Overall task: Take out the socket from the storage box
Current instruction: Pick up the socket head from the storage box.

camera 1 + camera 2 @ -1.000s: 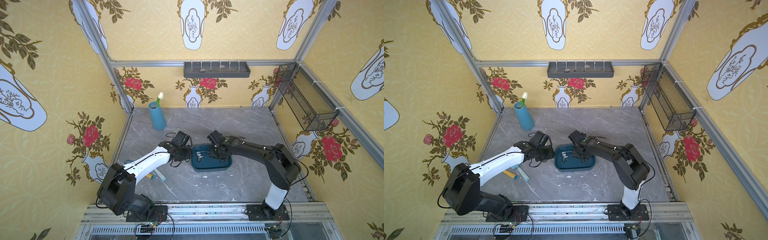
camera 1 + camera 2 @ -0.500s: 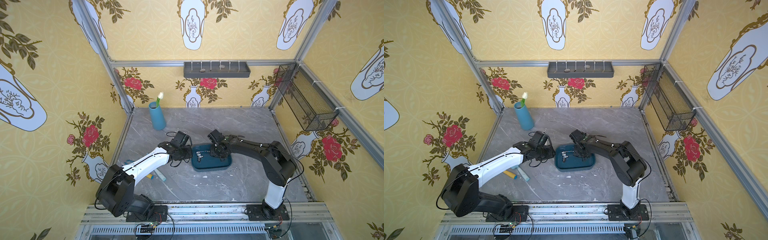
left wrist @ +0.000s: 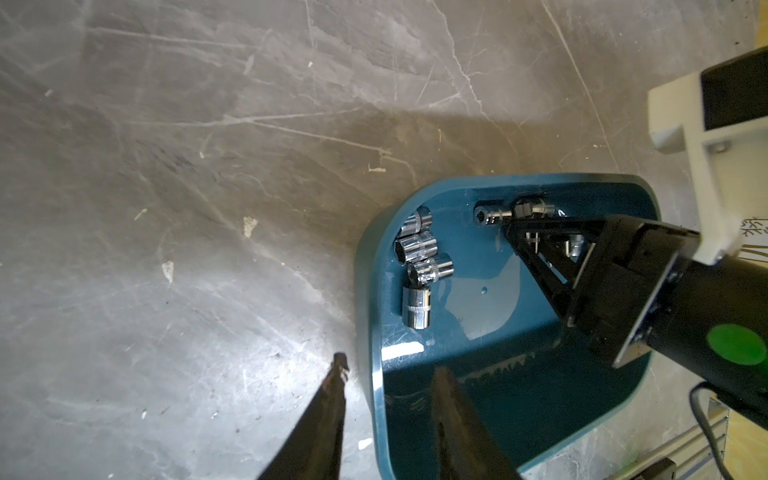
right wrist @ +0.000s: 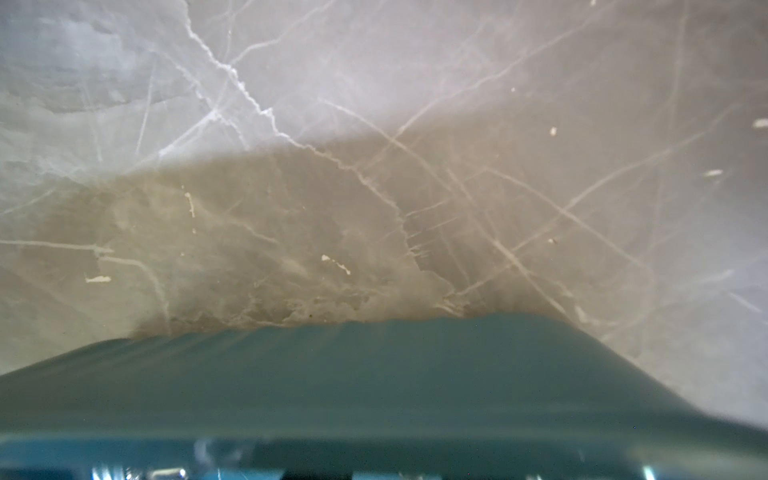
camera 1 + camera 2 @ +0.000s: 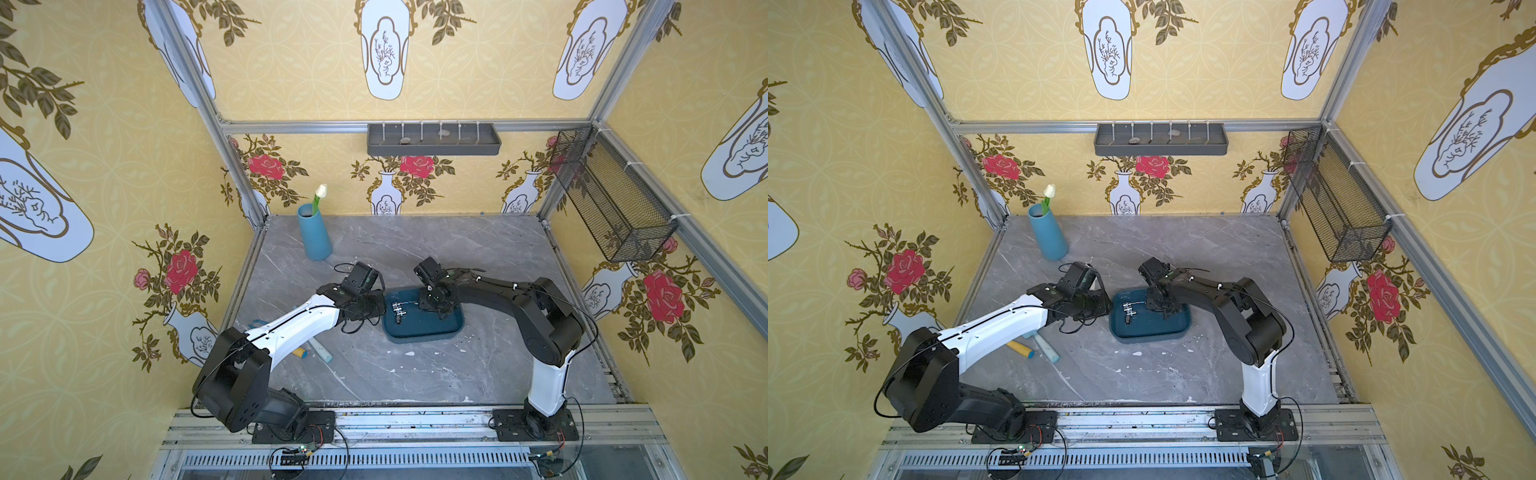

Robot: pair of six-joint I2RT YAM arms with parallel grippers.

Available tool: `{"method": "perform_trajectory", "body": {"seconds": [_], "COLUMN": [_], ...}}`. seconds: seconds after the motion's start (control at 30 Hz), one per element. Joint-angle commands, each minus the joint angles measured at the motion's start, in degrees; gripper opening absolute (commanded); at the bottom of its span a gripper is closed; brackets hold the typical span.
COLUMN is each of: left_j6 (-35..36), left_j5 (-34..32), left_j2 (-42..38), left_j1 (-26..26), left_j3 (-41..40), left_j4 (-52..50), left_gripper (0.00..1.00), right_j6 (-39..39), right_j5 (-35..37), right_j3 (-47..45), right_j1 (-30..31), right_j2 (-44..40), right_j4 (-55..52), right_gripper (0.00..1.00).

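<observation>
The teal storage box [image 5: 428, 328] sits mid-way across the grey marble table [image 5: 415, 249], with an arm reaching in from either side. The left gripper [image 3: 390, 365] straddles the rim on its own side, jaws partly apart. One finger [image 3: 328, 411] hovers above the marble just outside the wall, the other above the tub floor, and neither looks pressed against the plastic. Just past it, four chrome sockets [image 3: 417, 249] lie bunched against the box's wall. Two more sockets [image 3: 492, 216] lie farther across, right at the tips of the right gripper [image 3: 506, 222]. That one shows side-on, so I cannot tell how wide it stands or whether it has anything; its own wrist camera shows mostly marble, with blurred box wall along the bottom. From above, both wrists cover their fingers. Beside the left forearm lie a yellow stick [image 5: 1020, 350] and a pale stick [image 5: 1047, 349]. A blue vase [image 5: 314, 237] holding a white tulip [image 5: 321, 191] stands back left, well apart from the box. A grey compartment tray [image 5: 432, 145] hangs on the back wall, a black wire-mesh basket [image 5: 611, 199] on the right wall.
</observation>
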Motion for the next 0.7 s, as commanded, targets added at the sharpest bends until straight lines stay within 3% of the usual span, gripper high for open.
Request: {"method": "perform_trajectory", "body": {"seconds": [0.0, 0.33, 0.67], "left_j6": [0.84, 0.9, 1.05], "left_j5": [0.24, 0.12, -0.21], "left_j2": [0.4, -0.01, -0.11], "left_j1": [0.07, 0.06, 0.06], "left_j3": [-0.45, -0.76, -0.62], "left_j4": [0.86, 0.77, 0.44], "left_gripper": [0.4, 0.4, 0.4], "right_j6": [-0.3, -1.26, -5.96], "right_j5": [-0.65, -1.34, -1.37], "right_j3": [0.57, 2.22, 5.86], "right_j1": [-0.02, 0.09, -0.6], "right_j2": [0.69, -0.37, -13.44], "right_j4": [1.44, -0.73, -9.33], "right_gripper": [0.33, 0.13, 0.12]}}
